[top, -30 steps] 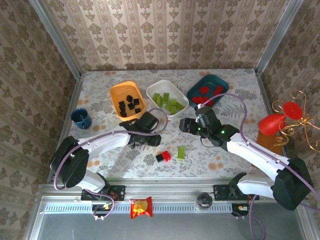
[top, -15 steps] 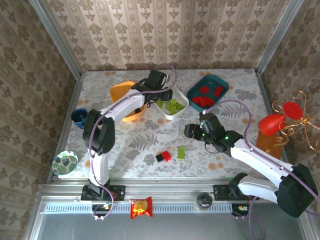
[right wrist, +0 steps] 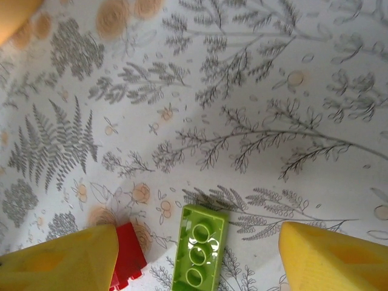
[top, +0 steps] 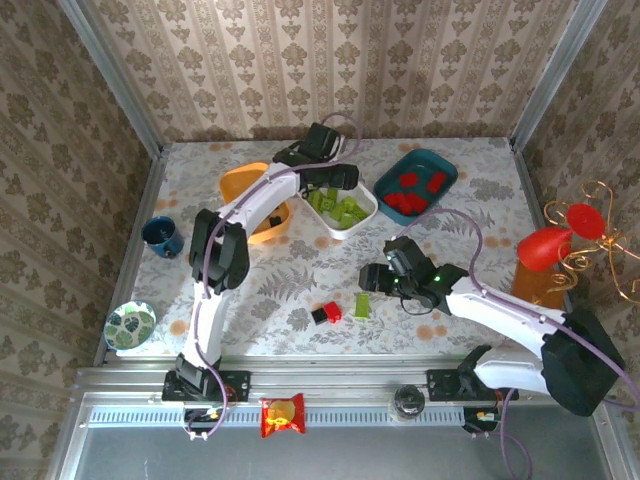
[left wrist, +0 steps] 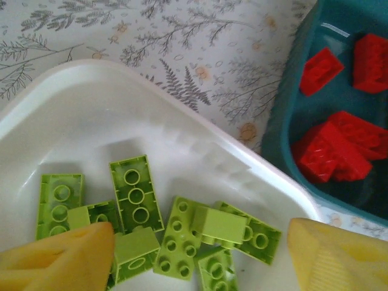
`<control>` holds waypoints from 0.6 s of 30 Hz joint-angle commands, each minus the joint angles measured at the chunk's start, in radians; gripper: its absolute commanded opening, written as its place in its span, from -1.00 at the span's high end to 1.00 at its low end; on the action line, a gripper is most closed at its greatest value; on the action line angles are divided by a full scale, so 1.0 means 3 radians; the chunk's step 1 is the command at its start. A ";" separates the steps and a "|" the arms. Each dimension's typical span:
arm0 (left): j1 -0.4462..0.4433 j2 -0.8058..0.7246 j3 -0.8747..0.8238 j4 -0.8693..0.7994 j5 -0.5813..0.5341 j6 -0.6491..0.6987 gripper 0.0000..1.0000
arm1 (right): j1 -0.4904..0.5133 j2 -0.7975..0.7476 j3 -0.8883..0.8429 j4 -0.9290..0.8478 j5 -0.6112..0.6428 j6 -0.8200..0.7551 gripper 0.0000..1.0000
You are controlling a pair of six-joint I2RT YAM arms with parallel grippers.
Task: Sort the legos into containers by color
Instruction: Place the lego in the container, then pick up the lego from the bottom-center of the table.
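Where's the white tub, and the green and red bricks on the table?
white tub (left wrist: 73, 121): left wrist view, bare floor.
green brick (right wrist: 200, 251): right wrist view, its middle.
red brick (right wrist: 128, 257): right wrist view, visible face.

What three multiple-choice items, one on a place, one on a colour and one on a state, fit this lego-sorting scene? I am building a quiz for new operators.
1. Where is the left gripper?
A. over the white tub
B. over the orange tub
C. over the blue cup

2. What colour are the bricks in the dark teal tub?
A. black
B. lime green
C. red

3. How is the right gripper?
A. shut on a red brick
B. open, holding nothing
C. shut on a black brick

Answers:
1 A: the left wrist view looks past its fingers onto lime green bricks lying in the white tub.
2 C: only red bricks lie in it.
3 B: its fingers stand wide apart above a loose lime green brick on the table.
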 commanded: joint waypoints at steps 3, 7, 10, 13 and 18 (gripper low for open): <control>-0.0017 -0.0841 -0.0522 0.0345 0.0208 -0.0119 -0.70 | 0.0167 0.0243 0.0076 -0.0129 0.0186 0.0157 -0.34; -0.0104 -0.1512 -0.1298 0.0691 0.0172 -0.0192 -0.81 | 0.0294 0.0499 0.0182 -0.0246 0.0228 0.0165 -0.32; -0.0185 -0.1934 -0.1815 0.0815 0.0058 -0.0213 -0.87 | 0.0373 0.0680 0.0261 -0.0290 0.0300 0.0160 -0.33; -0.0244 -0.2354 -0.2362 0.0891 -0.0079 -0.0261 -0.99 | 0.0440 0.0820 0.0367 -0.0353 0.0373 0.0136 -0.34; -0.0293 -0.2995 -0.3129 0.0825 -0.0381 -0.0303 -1.00 | 0.0521 0.1030 0.0546 -0.0529 0.0494 0.0069 -0.32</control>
